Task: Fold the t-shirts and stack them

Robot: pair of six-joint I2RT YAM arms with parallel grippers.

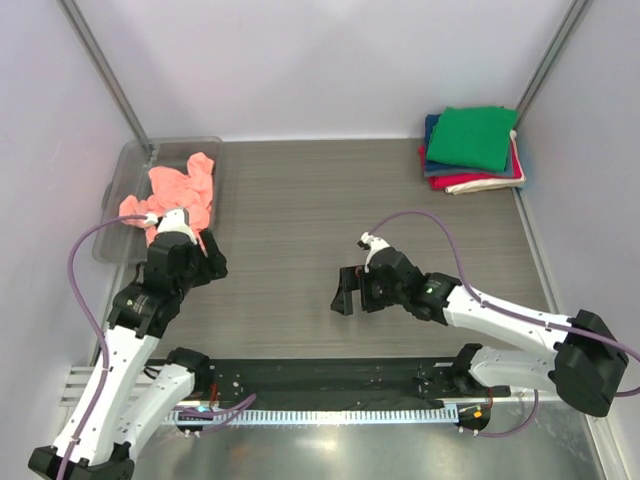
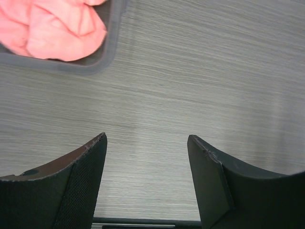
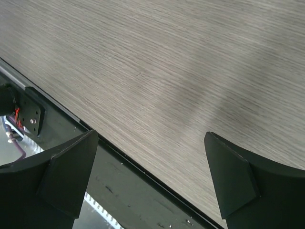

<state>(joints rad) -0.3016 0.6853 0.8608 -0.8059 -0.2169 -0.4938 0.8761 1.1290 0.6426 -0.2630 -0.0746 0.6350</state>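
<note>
Folded square on top of the stack (image 1: 462, 180) at the far right corner of the table (image 1: 300, 190): bright green t-shirt (image 1: 472, 137), with navy, red and cream-white edges showing beneath. Across at the far left, crumpled in the clear bin (image 1: 128, 165): salmon-pink t-shirt (image 1: 180, 192), heaped toward the bin's near end. Just beside that bin's near corner, over bare tabletop, reaching forward from a bent elbow: left gripper (image 1: 205, 255), fingers (image 2: 81, 181) spread apart, nothing between them. Near the table's middle, well apart from both shirts, turned leftward with the forearm stretched across from the right: right gripper (image 1: 347, 290), fingers (image 3: 62, 176) likewise wide apart and empty, above the wood grain and the black rail (image 3: 133, 191) at the table's front edge.
</note>
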